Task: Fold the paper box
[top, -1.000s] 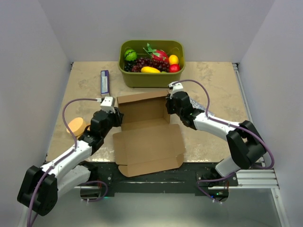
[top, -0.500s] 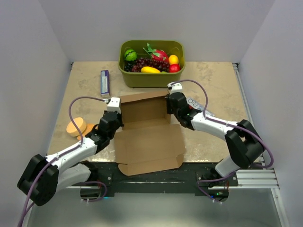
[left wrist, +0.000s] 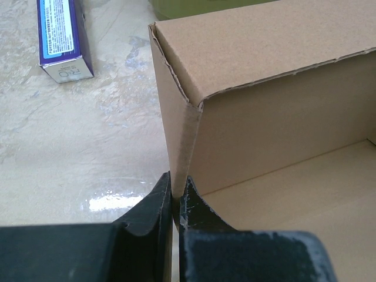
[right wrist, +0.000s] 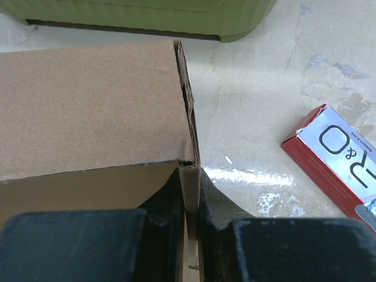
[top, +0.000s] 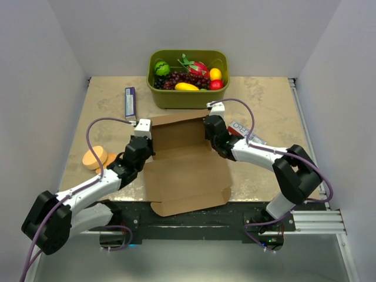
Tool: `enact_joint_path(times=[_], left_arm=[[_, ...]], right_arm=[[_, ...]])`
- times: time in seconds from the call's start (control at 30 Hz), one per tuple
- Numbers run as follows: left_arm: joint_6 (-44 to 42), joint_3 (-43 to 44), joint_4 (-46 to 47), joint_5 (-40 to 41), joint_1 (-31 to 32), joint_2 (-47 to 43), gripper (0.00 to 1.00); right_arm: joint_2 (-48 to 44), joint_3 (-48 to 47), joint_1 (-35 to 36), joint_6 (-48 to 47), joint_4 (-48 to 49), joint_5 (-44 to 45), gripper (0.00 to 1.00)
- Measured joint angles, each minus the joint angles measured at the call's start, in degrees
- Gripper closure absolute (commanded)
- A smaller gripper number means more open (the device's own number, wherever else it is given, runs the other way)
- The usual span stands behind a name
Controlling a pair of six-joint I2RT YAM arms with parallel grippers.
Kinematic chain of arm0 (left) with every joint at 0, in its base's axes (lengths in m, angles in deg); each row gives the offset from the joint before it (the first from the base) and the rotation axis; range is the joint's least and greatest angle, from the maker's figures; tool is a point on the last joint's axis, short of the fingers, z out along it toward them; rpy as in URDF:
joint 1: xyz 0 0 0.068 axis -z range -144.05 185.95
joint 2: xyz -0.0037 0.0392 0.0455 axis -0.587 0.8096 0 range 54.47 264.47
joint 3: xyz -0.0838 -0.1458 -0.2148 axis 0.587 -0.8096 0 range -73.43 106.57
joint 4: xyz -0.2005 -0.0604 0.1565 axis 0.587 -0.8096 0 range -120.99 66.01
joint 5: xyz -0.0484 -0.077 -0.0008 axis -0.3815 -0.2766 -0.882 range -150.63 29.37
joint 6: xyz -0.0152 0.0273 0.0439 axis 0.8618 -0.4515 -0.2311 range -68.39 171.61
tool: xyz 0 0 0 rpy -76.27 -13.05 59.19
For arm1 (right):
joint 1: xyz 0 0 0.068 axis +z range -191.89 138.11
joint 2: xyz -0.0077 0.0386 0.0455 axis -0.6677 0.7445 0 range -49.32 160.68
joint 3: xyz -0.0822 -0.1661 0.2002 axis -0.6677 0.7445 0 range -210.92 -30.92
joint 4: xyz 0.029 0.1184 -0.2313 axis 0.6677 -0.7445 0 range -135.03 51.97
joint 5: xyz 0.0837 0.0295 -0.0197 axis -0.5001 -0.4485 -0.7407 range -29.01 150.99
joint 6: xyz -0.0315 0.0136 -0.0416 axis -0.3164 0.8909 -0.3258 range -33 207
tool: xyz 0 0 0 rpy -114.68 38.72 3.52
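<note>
Top view: paper box (top: 183,167) mid-table, on the near side of the green tub (top: 187,98), far wall raised
Left wrist: left gripper (left wrist: 176,187) clenched on the box's left side flap
Right wrist: right gripper (right wrist: 191,176) clenched on the box's right side flap

Both arms reach inward, left gripper (left wrist: 176,183) and right gripper (right wrist: 191,174) clamping the paper box (top: 183,171).

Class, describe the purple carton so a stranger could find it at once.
Start at the green tub of fruit at the back. Just left of it lies a slim purple carton; the other small carton, to the right, is red.
</note>
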Motion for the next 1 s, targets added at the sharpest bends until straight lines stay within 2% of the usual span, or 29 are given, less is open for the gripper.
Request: enact_joint_path(times=[0.27,0.37,0.4,0.5,0.7,0.87,0.93,0.97,1.0], left_arm=[[0.0,0.6,-0.7,-0.2,0.0,0.0,1.00],[0.0,0.9,-1.2,-0.2,0.0,0.0,0.79],[0.1,1.0,-1.6,-0.3,0.0,0.1,0.64],[0.5,1.9,-2.8,-2.5,0.2,0.0,0.40],[1.1,3.6,-5.9,-8.2,0.7,-3.7,0.20],[0.6,7.8,-12.8,-10.5,0.7,-8.7,0.10],[-0.2,10.4,-15.8,-11.1,0.7,-9.8,0.07],[-1.0,11.9,-17.1,-11.6,0.7,-10.0,0.07],[-2.0,13.4,-18.3,-12.2,0.7,-9.9,0.06]], right_arm=[[1.0,-0.4,0.3,0.4,1.2,1.6,1.00],[1.0,-0.4,0.2,0.4,1.4,0.9,1.00],[1.0,-0.4,0.2,0.4,1.4,0.6,1.00],[0.9,-0.6,-0.3,0.4,1.3,-0.4,1.00],[1.0,0.3,-1.8,0.9,3.2,-0.7,0.97],[1.7,-0.7,-1.9,-0.3,3.3,-3.0,0.93],[2.4,-2.0,-1.9,-1.0,2.1,-3.3,0.82],[2.6,-2.2,-1.9,-1.3,2.1,-3.6,0.70],[2.6,-2.2,-2.0,-1.4,2.1,-3.9,0.64]])
